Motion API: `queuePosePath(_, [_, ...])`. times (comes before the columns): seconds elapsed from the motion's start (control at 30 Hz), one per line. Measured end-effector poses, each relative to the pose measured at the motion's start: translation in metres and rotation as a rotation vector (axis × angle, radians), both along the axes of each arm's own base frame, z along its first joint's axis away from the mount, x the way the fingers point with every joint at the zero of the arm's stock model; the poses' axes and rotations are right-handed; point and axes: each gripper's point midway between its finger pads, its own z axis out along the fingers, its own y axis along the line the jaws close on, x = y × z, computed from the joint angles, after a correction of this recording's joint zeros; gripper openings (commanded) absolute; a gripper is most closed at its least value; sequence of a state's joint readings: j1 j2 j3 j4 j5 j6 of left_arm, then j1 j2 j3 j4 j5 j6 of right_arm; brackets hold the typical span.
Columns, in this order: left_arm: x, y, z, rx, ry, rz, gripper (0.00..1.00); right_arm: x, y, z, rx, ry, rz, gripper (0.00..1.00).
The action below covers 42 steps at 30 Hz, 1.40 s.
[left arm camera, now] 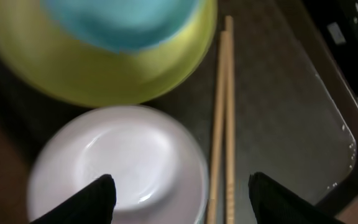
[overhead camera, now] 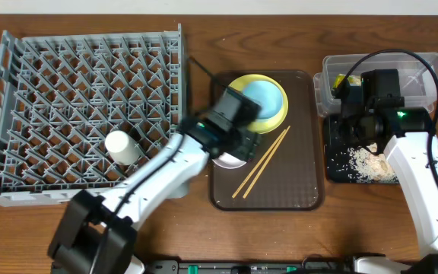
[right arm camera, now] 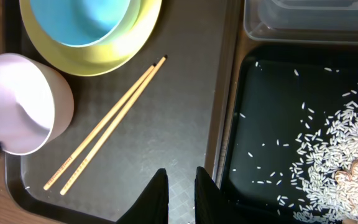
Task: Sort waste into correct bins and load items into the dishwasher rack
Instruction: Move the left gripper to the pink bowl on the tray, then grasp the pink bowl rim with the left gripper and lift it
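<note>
I read this as the loading step. The waste side looks mostly dealt with: loose rice (right arm camera: 337,155) lies in the black tray (right arm camera: 272,143), and a scrap of green and yellow that I take for the wrapper (overhead camera: 340,81) shows in the clear tub (overhead camera: 424,65). One small white cup (overhead camera: 122,146) sits in the grey rack (overhead camera: 52,91).

The rest of the dishes are on the brown serving tray (overhead camera: 295,183). The blue bowl (right arm camera: 79,18) sits in the yellow plate (right arm camera: 114,53), the white bowl (left arm camera: 117,165) is just beside the plate, and the two chopsticks (left arm camera: 224,112) lie side by side next to the bowl.

My left gripper (left arm camera: 182,199) hangs over the white bowl and the chopsticks. Its jaws are spread wide and empty, with one finger over the bowl and the other out past the sticks. The picture is blurred, so I cannot tell its height.

My right gripper (right arm camera: 181,193) is over the seam between the serving tray and the black tray. Its fingers are drawn almost together and hold nothing.

Next I would take the white bowl. That calls for one finger inside the rim and one outside, clear of the chopsticks, then a firm pinch before lifting it across to the rack.
</note>
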<state>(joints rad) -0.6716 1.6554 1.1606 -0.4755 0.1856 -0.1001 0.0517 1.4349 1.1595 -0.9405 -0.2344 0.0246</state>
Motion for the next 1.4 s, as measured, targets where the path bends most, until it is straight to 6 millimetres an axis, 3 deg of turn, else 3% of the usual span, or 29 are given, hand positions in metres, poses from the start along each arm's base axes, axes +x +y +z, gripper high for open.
queuePosePath(0.17, [-0.012, -0.018, -0.021, 0.072, -0.016, -0.05, 0.71, 0.0, 0.0, 0.0, 0.0, 0.002, 0.0, 0.14])
queuePosePath(0.3, [-0.015, -0.018, -0.043, 0.157, -0.02, -0.053, 0.7, 0.0, 0.0, 0.0, 0.0, 0.002, 0.0, 0.14])
queuePosePath(0.43, [-0.013, -0.011, -0.062, 0.221, -0.012, -0.04, 0.55, -0.001, 0.0, 0.0, 0.0, 0.002, 0.0, 0.14])
queuePosePath(0.6, [-0.011, -0.007, -0.07, 0.255, -0.014, -0.039, 0.34, -0.001, 0.0, 0.0, 0.0, 0.002, 0.0, 0.14])
queuePosePath(0.93, [-0.019, -0.003, -0.073, 0.28, 0.013, -0.036, 0.19, -0.004, 0.0, -0.001, -0.001, 0.016, 0.0, 0.14])
queuePosePath(1.0, [-0.022, -0.002, -0.074, 0.287, 0.022, -0.039, 0.1, -0.004, 0.0, -0.001, -0.001, 0.017, 0.0, 0.14])
queuePosePath(1.2, [-0.027, -0.002, -0.064, 0.289, 0.017, -0.055, 0.06, -0.005, 0.0, -0.002, -0.001, 0.02, 0.0, 0.14])
queuePosePath(1.3, [-0.03, 0.002, -0.045, 0.271, 0.002, -0.049, 0.06, -0.004, 0.0, -0.002, -0.001, 0.02, 0.0, 0.14])
queuePosePath(1.4, [-0.029, 0.001, -0.013, 0.214, -0.051, -0.04, 0.06, -0.004, 0.0, -0.002, -0.002, 0.02, 0.0, 0.14])
